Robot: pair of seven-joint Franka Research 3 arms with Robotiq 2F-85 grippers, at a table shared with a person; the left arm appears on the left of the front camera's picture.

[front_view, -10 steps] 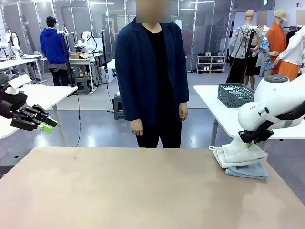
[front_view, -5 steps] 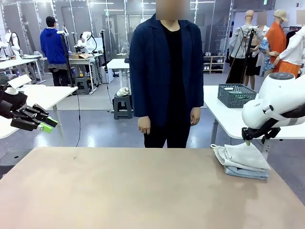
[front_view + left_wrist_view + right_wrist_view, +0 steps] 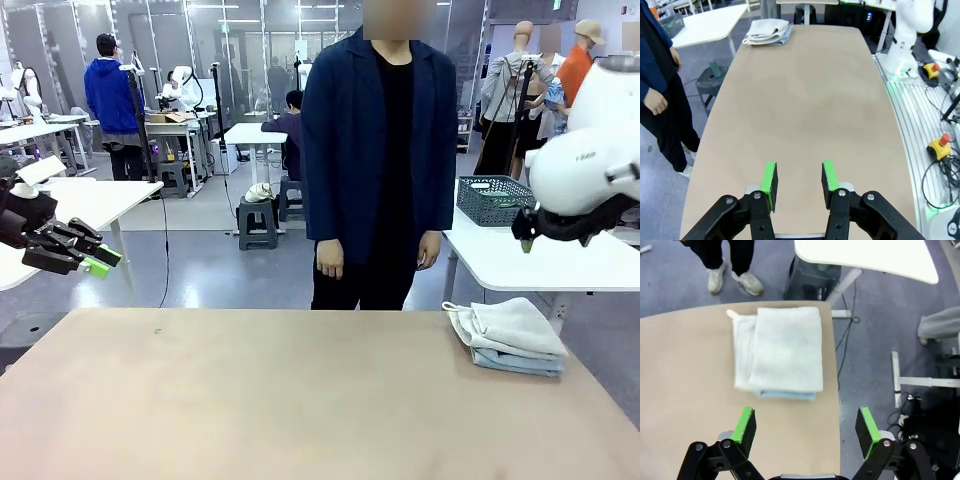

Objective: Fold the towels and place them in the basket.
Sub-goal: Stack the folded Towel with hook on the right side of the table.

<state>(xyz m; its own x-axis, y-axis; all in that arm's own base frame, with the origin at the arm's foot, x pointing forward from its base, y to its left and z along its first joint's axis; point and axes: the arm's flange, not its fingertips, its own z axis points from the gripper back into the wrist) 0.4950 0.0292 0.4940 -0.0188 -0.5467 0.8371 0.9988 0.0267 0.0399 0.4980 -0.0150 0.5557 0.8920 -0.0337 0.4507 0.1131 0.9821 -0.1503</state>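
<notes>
Terry cloth, two pieces: the towels lie folded and stacked at the right edge of the tabletop, middle right of the front frame, the cream-white towel on top and the pale blue-grey towel under it, showing as a thin strip along one side. In the right wrist frame the stack sits just above centre, its long axis running up the picture, roughly crosswise to the claw's opening.

Right claw: jaws spread wide, empty, raised directly over the stack and apart from it. In the front frame it hangs at upper right, plainly the nearer arm.

Left claw: jaws partly apart, holding nothing, parked at the far left edge of the front frame, well apart from the towels, which lie at the upper left of its own wrist frame.

Dark mesh basket: on a white side table behind the stack.

Person: standing at the far side, hands down.
</notes>
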